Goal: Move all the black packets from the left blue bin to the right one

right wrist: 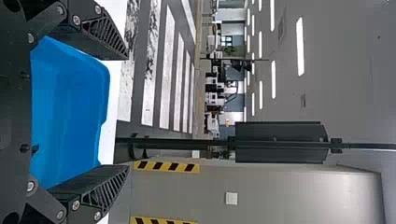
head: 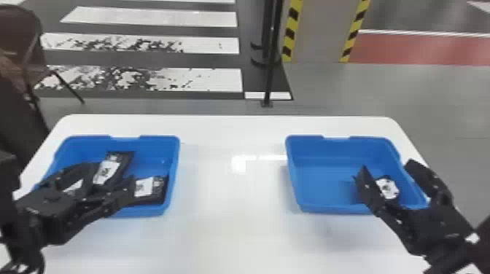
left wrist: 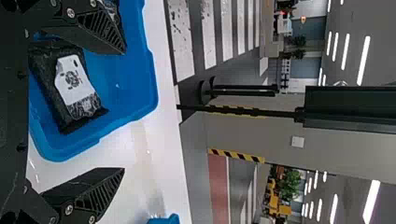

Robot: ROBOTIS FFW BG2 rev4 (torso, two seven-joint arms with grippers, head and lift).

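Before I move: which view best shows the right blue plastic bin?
Head view: most of the bin is visible, rim and floor; right gripper hides some. Right wrist view: part of its inside and rim. Left wrist view: an edge sliver.

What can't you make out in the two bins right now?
- Left bin: how many packets; head view, left pincer covers the near-left part.
- Right bin: full outline of the white-labelled packet; head view, right pincer in front.
- Right bin's near end; right wrist view, behind the pincer's base.
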